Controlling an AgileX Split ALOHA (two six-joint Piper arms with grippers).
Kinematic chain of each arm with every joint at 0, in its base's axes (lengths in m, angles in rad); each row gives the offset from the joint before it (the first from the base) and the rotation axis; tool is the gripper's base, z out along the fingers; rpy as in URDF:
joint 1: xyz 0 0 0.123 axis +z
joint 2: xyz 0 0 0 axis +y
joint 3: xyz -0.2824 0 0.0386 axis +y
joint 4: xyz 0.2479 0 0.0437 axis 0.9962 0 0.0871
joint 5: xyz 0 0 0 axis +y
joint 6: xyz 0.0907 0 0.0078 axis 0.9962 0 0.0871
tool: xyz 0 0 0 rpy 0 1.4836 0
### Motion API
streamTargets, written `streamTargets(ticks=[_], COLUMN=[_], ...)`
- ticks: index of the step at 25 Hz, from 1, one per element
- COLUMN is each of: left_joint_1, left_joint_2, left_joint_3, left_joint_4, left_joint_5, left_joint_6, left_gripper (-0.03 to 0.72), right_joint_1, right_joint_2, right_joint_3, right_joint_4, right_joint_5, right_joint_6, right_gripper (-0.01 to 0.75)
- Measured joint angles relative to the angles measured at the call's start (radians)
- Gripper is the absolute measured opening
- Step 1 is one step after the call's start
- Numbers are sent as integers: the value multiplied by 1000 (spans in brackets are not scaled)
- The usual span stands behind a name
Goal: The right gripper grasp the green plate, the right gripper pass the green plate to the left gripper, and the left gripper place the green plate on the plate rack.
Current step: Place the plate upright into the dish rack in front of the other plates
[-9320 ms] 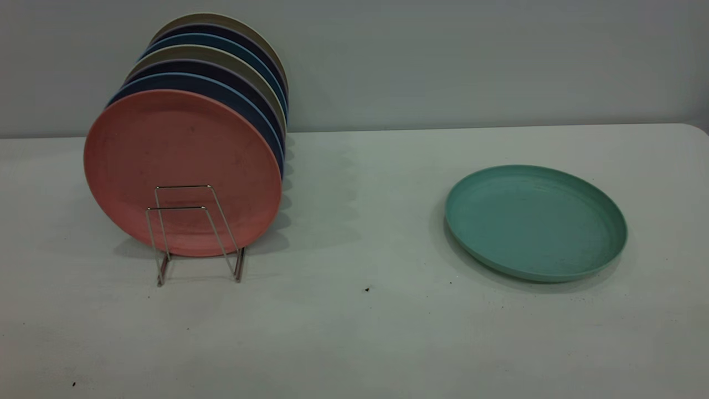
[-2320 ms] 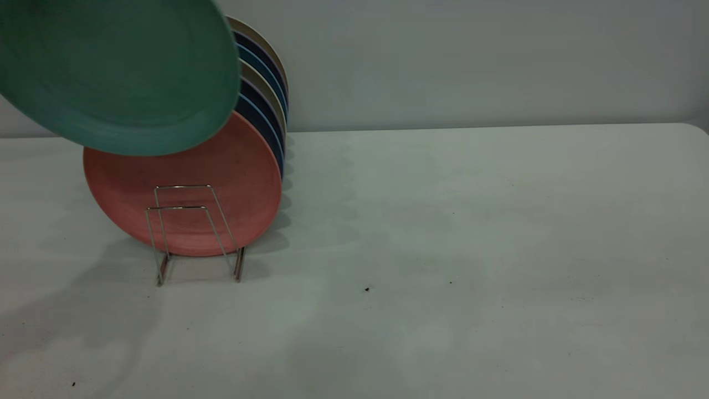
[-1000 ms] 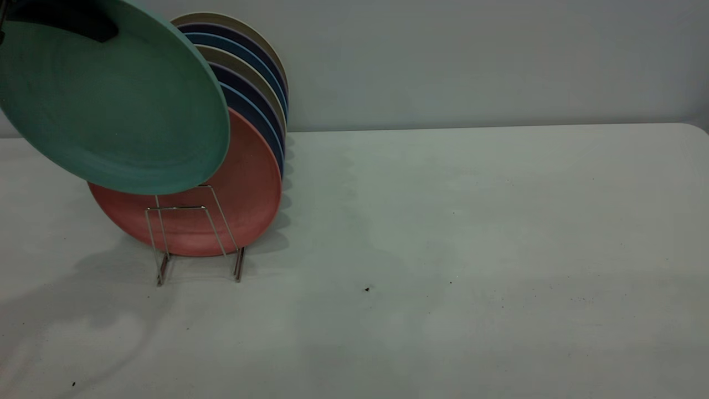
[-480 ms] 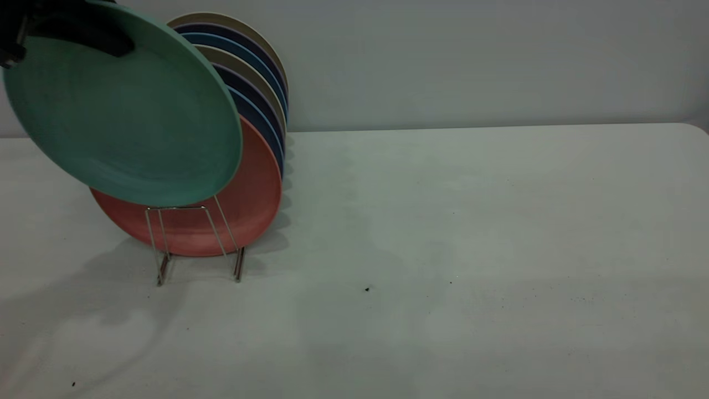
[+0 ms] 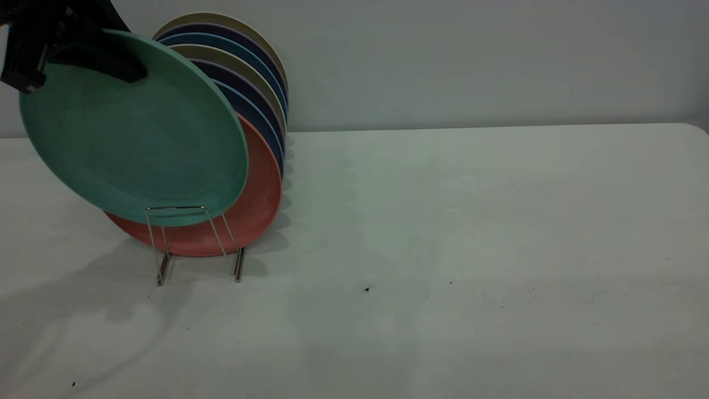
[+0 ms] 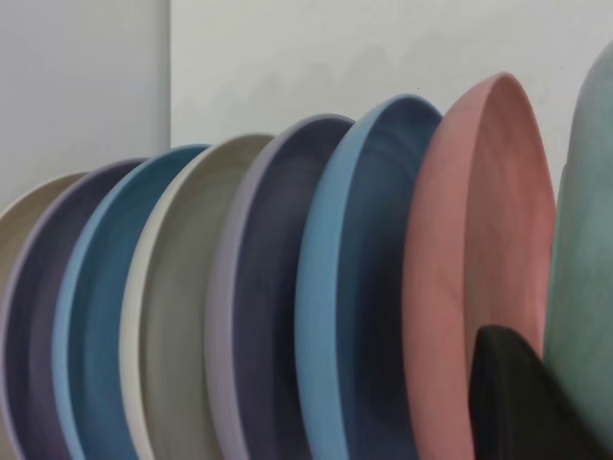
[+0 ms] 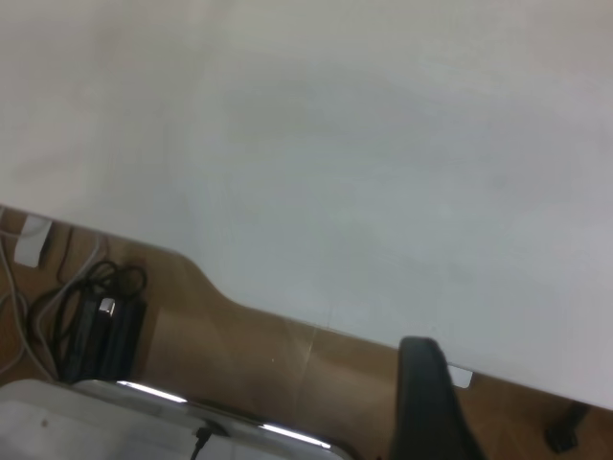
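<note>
My left gripper (image 5: 66,52) is shut on the top rim of the green plate (image 5: 133,133) and holds it tilted in front of the salmon-pink plate (image 5: 257,202). The green plate's lower edge sits behind the front loop of the plate rack (image 5: 191,241). In the left wrist view the green plate (image 6: 586,287) is beside the pink plate (image 6: 479,259), with a black finger (image 6: 522,402) against it. My right gripper (image 7: 431,407) shows only as a dark part by the table edge in its wrist view. It is out of the exterior view.
Several plates (image 5: 243,72) in blue, navy and beige stand upright in the rack behind the pink one. The white table (image 5: 471,221) stretches to the right. Under the table edge, the right wrist view shows the floor, cables (image 7: 91,316) and a grey box.
The left gripper has lowered the green plate and shifted it slightly right, so it now covers most of the pink plate and reaches the rack's front loop.
</note>
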State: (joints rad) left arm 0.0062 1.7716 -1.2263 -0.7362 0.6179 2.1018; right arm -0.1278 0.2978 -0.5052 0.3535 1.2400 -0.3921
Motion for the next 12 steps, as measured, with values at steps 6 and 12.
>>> streamTargets(ticks=[6,12], left_joint_1=[0,2], left_joint_2=[0,0], left_joint_3=[0,-1], left_joint_4=[0,0], left_joint_5=[0,8], left_joint_6=[0,0], left_gripper=[130,276], right_joint_1=[0,0], right_joint_2=[0,0], right_joint_3=[0,0], right_joint_4=[0,0], right_joint_5=[0,0], right_joint_6=[0,0], right_gripper=[495,494])
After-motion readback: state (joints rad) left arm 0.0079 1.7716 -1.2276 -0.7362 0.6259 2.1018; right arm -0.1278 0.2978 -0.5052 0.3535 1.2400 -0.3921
